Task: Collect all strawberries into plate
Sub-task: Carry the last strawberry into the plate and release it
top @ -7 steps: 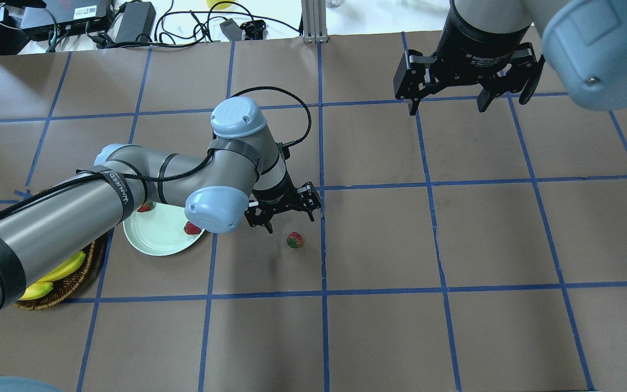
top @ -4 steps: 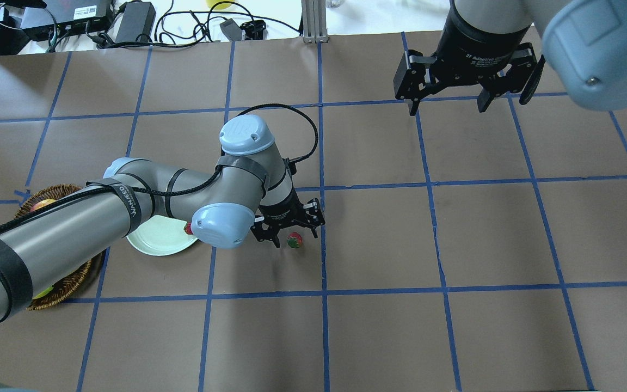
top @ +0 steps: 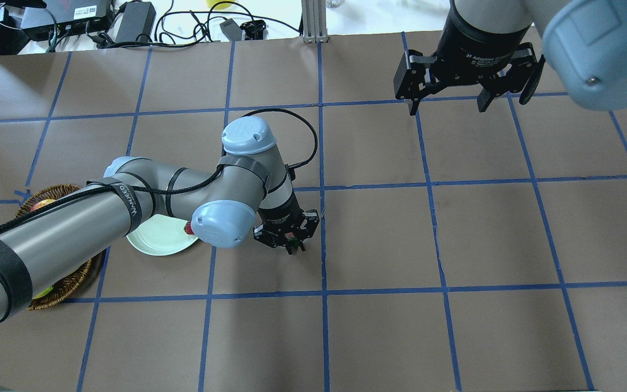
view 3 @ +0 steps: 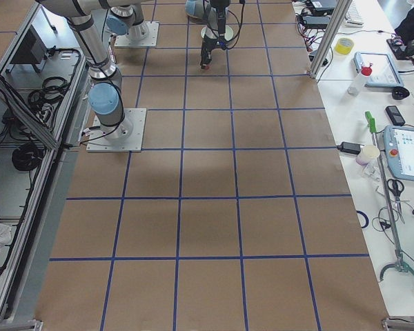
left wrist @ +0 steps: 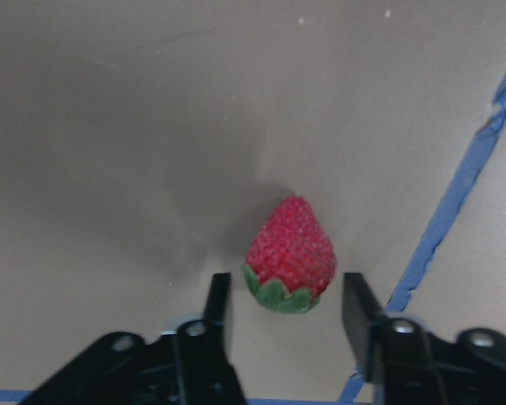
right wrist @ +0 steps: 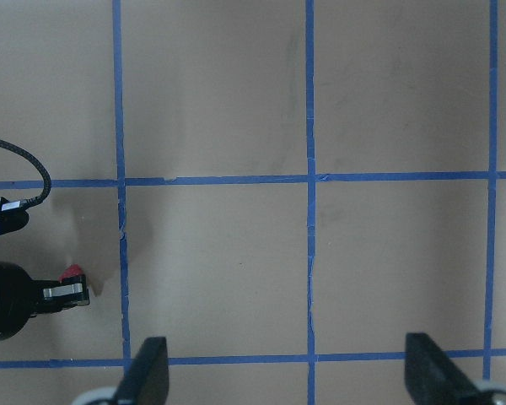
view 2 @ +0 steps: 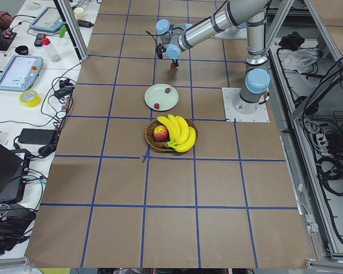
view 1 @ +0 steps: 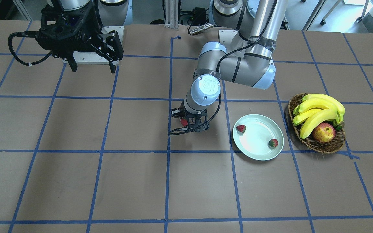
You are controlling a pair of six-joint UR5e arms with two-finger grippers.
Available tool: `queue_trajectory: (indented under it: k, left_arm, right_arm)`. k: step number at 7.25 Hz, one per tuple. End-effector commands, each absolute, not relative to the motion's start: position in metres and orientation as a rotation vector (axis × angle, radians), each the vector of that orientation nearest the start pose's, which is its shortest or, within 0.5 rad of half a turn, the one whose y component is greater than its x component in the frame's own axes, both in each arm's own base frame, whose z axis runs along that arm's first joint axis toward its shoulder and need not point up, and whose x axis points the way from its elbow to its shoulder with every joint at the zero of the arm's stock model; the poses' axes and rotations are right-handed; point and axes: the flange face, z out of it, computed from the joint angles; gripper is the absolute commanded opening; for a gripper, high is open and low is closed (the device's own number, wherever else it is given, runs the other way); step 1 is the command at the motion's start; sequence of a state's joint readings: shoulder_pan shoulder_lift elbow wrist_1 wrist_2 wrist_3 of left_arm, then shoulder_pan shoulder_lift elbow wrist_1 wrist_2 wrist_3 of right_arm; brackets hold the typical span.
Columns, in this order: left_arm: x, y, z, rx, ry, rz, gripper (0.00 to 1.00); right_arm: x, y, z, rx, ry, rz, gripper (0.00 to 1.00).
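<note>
Two strawberries (view 1: 241, 128) lie on the plate (view 1: 258, 152); the third strawberry (left wrist: 291, 251) sits on the table (top: 455, 245) between my left claw's (left wrist: 287, 285) spread fingers. My right claw (top: 448, 108) hangs well apart, fingers wide.

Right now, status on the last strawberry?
Left gripper open, fingers straddling last strawberry on table. Right gripper open, far off. Two strawberries on plate. Nothing blocking.

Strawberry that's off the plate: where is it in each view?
Front-facing: strawberry centre, under left arm.
Overhead: strawberry left of centre, in left claw.
Exterior left: strawberry top centre.
Exterior right: too small to tell.
Left wrist: strawberry centre.
Right wrist: strawberry left edge.
Landmark: blue tape line beside it.
</note>
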State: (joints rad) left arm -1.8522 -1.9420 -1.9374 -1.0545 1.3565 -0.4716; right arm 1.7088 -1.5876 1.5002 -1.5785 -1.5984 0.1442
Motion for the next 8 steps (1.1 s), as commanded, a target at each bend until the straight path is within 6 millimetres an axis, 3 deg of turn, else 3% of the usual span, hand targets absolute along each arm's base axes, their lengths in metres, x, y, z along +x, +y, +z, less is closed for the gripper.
queue_trajectory:
  k: [1, 3, 4, 5, 7, 8]
  left_arm:
    - [-0.295, -0.476, 0.209, -0.350, 3.228, 0.389, 0.00]
    - [-0.285, -0.495, 0.258, -0.365, 3.220, 0.393, 0.00]
    - [-0.249, -0.520, 0.273, -0.439, 3.198, 0.340, 0.00]
    - [-0.192, -0.540, 0.281, -0.454, 3.179, 0.335, 0.00]
    - [-0.076, -0.553, 0.275, -0.385, 3.111, 0.374, 0.00]
    - [-0.041, -0.552, 0.273, -0.361, 3.115, 0.410, 0.00]
  right_arm:
    - [0.197, -0.470, 0.532, 0.012, 3.152, -0.155, 1.00]
    - [0.197, -0.470, 0.532, 0.012, 3.152, -0.155, 1.00]
    - [0.197, -0.470, 0.532, 0.012, 3.152, -0.155, 1.00]
    - [0.197, -0.470, 0.531, 0.012, 3.152, -0.152, 1.00]
    - [0.197, -0.470, 0.531, 0.012, 3.152, -0.152, 1.00]
    - [0.197, -0.469, 0.532, 0.012, 3.152, -0.155, 1.00]
